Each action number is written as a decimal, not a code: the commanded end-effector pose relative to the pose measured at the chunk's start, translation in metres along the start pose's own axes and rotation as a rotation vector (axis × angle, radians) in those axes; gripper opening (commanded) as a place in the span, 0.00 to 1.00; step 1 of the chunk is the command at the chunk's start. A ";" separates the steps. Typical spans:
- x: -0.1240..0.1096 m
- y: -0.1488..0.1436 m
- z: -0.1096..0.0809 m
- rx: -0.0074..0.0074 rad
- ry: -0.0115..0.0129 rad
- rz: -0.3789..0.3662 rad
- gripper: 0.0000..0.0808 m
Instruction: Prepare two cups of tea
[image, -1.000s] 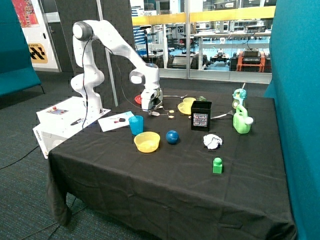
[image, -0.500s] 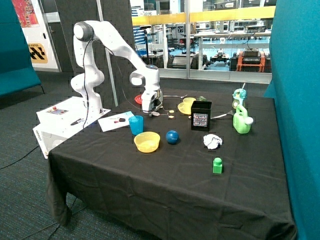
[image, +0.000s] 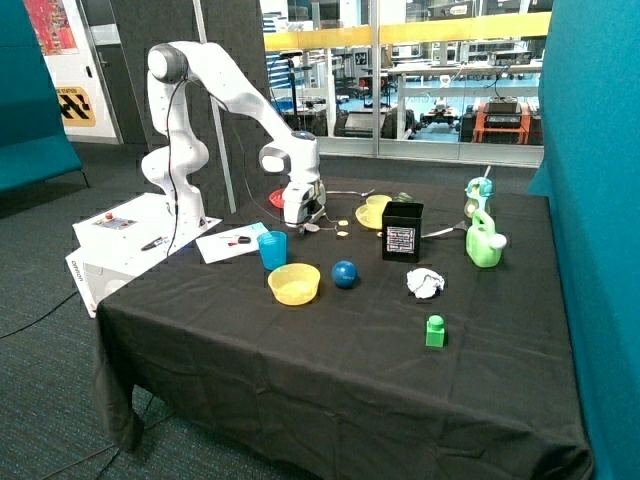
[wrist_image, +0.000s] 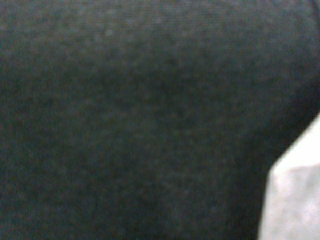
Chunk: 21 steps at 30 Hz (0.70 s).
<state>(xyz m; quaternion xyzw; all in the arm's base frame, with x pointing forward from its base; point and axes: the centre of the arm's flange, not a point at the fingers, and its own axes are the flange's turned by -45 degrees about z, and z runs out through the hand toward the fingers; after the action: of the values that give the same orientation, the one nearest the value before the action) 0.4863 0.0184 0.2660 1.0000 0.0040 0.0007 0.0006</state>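
Observation:
The blue tumbler (image: 272, 249) stands upright near the table's edge by the robot base. The yellow cup on its yellow saucer (image: 375, 211) stands further back, beside the black box (image: 402, 231). Small white tea bags (image: 311, 228) with yellowish tags (image: 342, 223) lie on the black cloth between them. My gripper (image: 303, 218) is low over the cloth, right at the tea bags. The wrist view shows black cloth close up and a white corner, probably a tea bag (wrist_image: 295, 200). Whether the gripper holds anything is hidden.
A yellow bowl (image: 294, 283), a blue ball (image: 344, 273), a crumpled paper ball (image: 424, 283) and a green block (image: 434, 331) sit toward the front. A green watering can (image: 484, 243) stands at the far side. A white sheet (image: 232, 241) lies beside the tumbler.

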 end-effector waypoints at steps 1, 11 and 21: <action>-0.001 0.008 0.001 0.0012 -0.0013 0.019 0.00; -0.006 0.012 0.001 0.0012 -0.0013 0.010 0.00; -0.011 0.011 0.001 0.0012 -0.0013 -0.011 0.00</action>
<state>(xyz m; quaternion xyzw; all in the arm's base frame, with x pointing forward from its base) 0.4812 0.0054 0.2654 1.0000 0.0015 -0.0019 0.0016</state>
